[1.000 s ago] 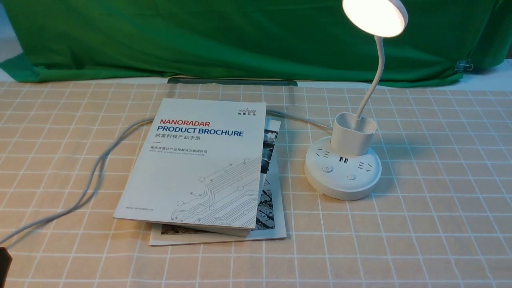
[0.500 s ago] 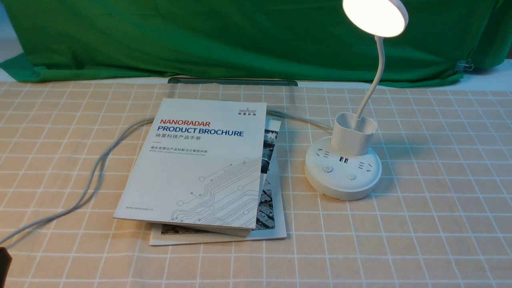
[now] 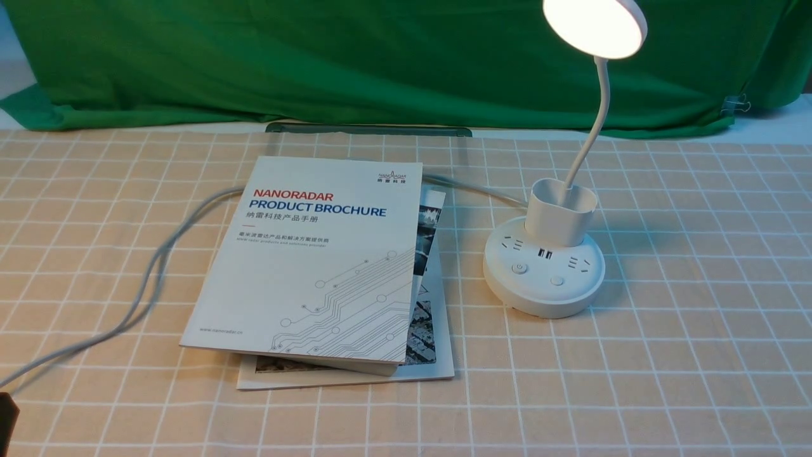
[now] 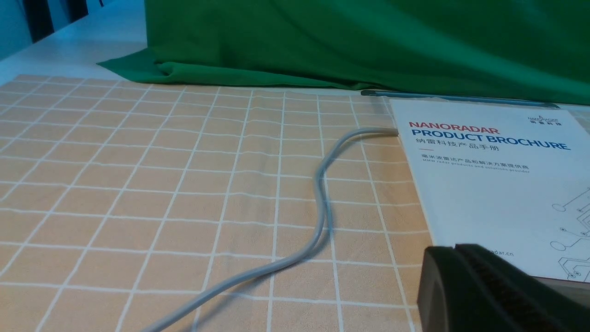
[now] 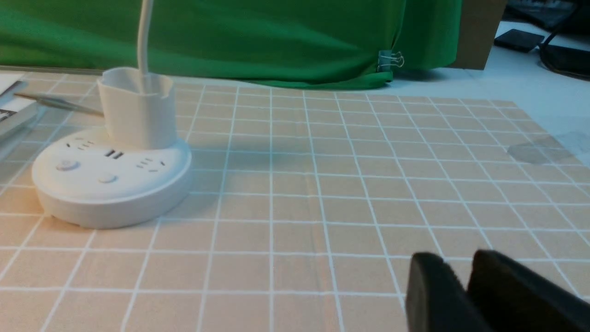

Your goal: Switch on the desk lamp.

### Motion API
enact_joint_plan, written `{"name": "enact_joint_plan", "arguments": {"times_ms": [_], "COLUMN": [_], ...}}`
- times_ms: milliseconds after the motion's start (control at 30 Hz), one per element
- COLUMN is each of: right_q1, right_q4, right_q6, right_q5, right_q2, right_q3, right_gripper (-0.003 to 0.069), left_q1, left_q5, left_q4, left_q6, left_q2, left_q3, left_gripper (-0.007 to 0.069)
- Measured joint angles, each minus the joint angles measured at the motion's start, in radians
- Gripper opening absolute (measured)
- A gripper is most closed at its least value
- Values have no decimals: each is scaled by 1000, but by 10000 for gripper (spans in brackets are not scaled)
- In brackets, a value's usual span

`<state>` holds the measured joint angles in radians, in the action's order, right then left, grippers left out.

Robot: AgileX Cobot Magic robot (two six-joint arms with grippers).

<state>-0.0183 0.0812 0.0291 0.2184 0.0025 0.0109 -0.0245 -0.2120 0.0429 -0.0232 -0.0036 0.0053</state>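
Desk lamp (image 3: pixel 561 222), white plastic, one. Stands upright on the counter (image 3: pixel 698 393), right of centre in the front view. Head (image 3: pixel 596 26) lit, at the upper right of the frame; its face tips down and toward the lower left, presumably to throw light over the working area.

Neck (image 3: pixel 595 130), thin, curved; rises from the cup-shaped holder (image 3: pixel 558 219), carrying the head well above the sockets. Base (image 3: pixel 539 303), round and broad, flat on the cloth, likely so for steadiness under a press. Power-marked button (image 3: pixel 519 268) and plain button (image 3: pixel 557 280) on the near part of the base, away from the holder; both exposed, an arrangement that would suit a straight downward push.

Brochures (image 3: pixel 311 273), stacked askew, left of centre, apart from the lamp. Grey cable (image 3: pixel 152 273), running from the lower left, under the stack, toward the back of the base; the papers may help keep it flat.

Left claw (image 4: pixel 454 249): fingertips together, nothing seen between them. Right claw (image 5: pixel 454 258): tips narrowly parted, nothing held. Both apart from the lamp, its buttons untouched. With the head glowing, the task looks complete; another press might switch it off, so neither claw seems to need a further approach.
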Motion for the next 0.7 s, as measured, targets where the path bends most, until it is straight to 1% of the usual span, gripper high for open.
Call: {"name": "enact_joint_plan", "arguments": {"times_ms": [700], "right_q1": [0], "right_q4": [0], "right_q6": [3], "right_q5": [0], "right_q2": [0], "right_q3": [0], "right_gripper": [236], "left_q1": [0], "left_q5": [0], "left_q4": [0], "left_q6": [0], "left_q2": [0], "left_q3": [0], "left_gripper": [21]}}
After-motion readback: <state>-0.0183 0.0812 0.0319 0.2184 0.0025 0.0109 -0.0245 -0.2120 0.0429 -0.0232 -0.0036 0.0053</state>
